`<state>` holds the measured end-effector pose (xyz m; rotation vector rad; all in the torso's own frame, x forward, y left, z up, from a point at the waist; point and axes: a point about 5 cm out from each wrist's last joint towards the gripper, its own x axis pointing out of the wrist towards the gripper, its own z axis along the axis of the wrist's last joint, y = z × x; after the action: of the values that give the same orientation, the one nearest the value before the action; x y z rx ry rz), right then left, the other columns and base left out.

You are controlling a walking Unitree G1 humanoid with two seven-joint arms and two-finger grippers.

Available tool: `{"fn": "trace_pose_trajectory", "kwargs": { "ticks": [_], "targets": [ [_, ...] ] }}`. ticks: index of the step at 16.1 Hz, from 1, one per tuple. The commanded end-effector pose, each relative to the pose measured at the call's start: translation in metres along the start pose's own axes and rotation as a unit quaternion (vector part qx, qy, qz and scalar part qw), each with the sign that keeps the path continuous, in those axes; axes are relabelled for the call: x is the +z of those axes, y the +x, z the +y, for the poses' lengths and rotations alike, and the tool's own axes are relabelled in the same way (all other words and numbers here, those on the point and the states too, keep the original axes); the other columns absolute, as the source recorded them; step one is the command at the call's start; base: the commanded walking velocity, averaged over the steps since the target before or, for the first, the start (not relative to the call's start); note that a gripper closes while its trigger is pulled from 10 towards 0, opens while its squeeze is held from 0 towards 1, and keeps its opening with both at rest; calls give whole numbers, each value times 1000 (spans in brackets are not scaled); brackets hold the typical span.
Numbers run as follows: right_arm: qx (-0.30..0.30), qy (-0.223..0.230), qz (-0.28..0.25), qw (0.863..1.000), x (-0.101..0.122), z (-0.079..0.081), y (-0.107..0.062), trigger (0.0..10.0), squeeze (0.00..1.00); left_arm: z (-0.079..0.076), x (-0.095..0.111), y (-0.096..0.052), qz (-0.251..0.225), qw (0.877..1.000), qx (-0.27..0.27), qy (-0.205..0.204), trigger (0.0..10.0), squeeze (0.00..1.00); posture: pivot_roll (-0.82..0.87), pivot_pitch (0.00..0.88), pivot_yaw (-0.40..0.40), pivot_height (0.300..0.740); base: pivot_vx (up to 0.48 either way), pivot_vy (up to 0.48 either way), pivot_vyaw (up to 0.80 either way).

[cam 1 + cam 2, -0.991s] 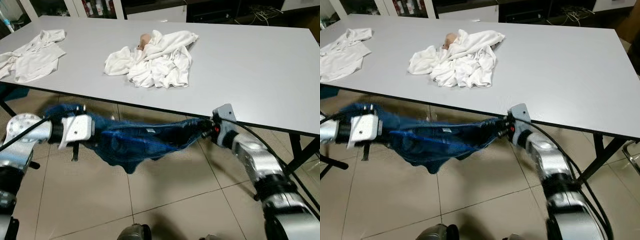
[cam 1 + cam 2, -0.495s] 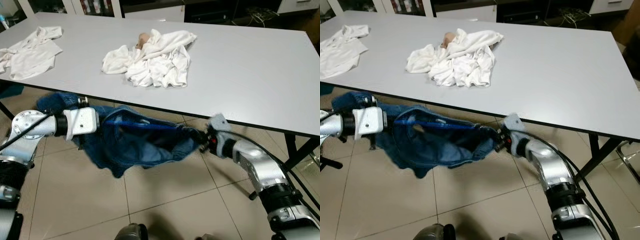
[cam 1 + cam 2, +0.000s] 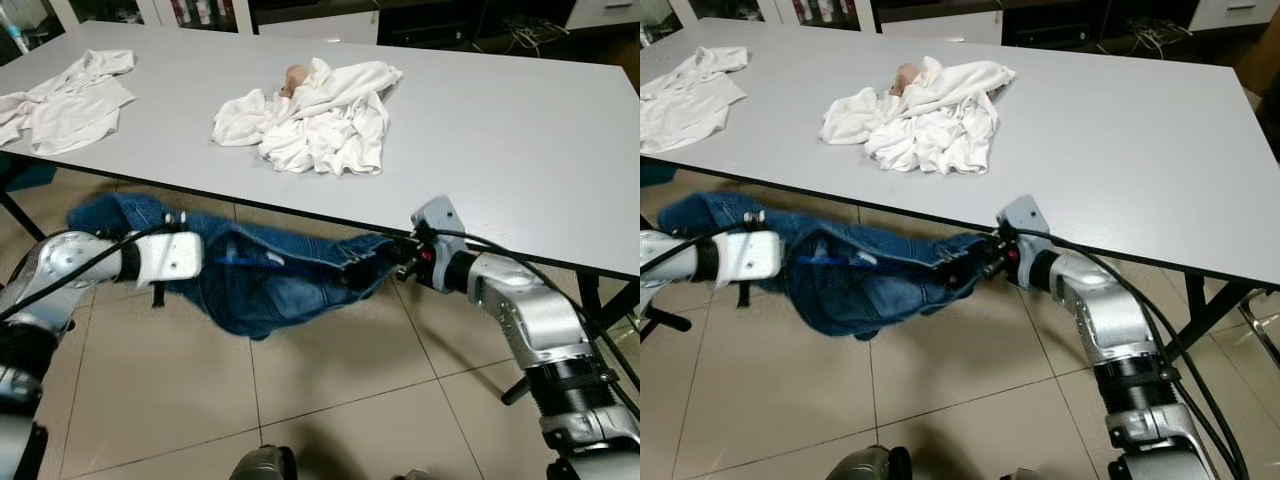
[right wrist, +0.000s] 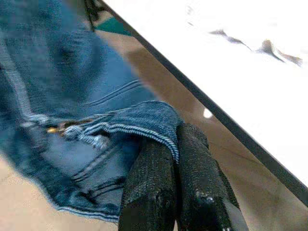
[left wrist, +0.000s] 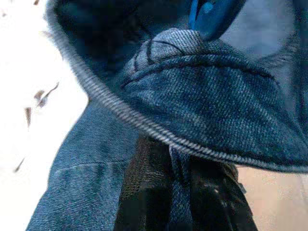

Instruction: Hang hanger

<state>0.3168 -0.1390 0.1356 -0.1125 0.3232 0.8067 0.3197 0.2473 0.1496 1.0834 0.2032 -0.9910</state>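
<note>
Both grippers hold a blue denim garment stretched between them over the tiled floor, just below the table's front edge. My left gripper is shut on a folded denim seam, its fingers buried in cloth beside the white wrist block. A bright blue plastic piece, apparently the hanger, shows inside the garment, and a short blue strip peeks out of the folds. My right gripper is shut on the garment's hemmed edge, close under the table rim.
The white table spans the view, with a pile of white clothes at its middle and a white shirt at the far left. A dark table leg stands at the right. Dark cabinets line the back.
The garment sagged open half a second ago, showing a long blue bar; now it still sags open, with the bar showing inside. My right gripper has risen back up to the table rim.
</note>
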Motion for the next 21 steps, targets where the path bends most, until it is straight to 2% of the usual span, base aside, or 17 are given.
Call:
{"fn": "trace_pose_trajectory", "kwargs": {
  "ticks": [1, 5, 7, 10, 13, 15, 16, 18, 21],
  "targets": [
    [13, 0, 0, 1000, 4, 6, 1, 0, 0, 6, 0, 2, 18, 1000, 21, 10, 0, 0, -18, 43, 75, 740, 0, 0, 0],
    [39, 39, -14, 998, 11, 25, 7, 0, 0, 17, 14, 19, -17, 995, 96, -4, 0, 0, -19, 40, 78, 740, 0, 0, 0],
    [37, 70, -26, 997, 14, 38, 19, 0, 0, 21, 25, 31, -47, 989, 139, -23, 0, 0, -18, 38, 80, 740, 0, 0, 0],
    [14, 77, -39, 996, 19, 44, 31, 0, 0, 22, 33, 39, -84, 978, 181, -62, 0, 0, -15, 31, 85, 740, 0, 0, 0],
    [17, 69, -81, 994, 40, 56, 39, 0, 0, 15, 36, 48, -93, 974, 189, -84, 0, 0, -12, 25, 85, 740, 0, 0, 0],
    [34, 56, -97, 993, 50, 64, 43, 0, 0, 17, 40, 53, -105, 967, 209, -103, 0, 0, -9, 21, 85, 740, 0, 0, 0],
    [41, 46, -93, 994, 49, 68, 45, 0, 0, 19, 44, 54, -119, 961, 220, -118, 0, 0, -9, 18, 85, 740, 0, 0, 0],
    [59, 2, -62, 996, 32, 81, 53, 0, 0, 26, 54, 56, -162, 941, 249, -161, 0, 0, -10, 17, 86, 740, 0, 0, 0],
    [51, -22, -53, 997, 18, 88, 62, 0, 0, 34, 59, 55, -188, 921, 281, -195, 0, 0, -11, 16, 87, 740, 0, 0, 0]
  ]
}}
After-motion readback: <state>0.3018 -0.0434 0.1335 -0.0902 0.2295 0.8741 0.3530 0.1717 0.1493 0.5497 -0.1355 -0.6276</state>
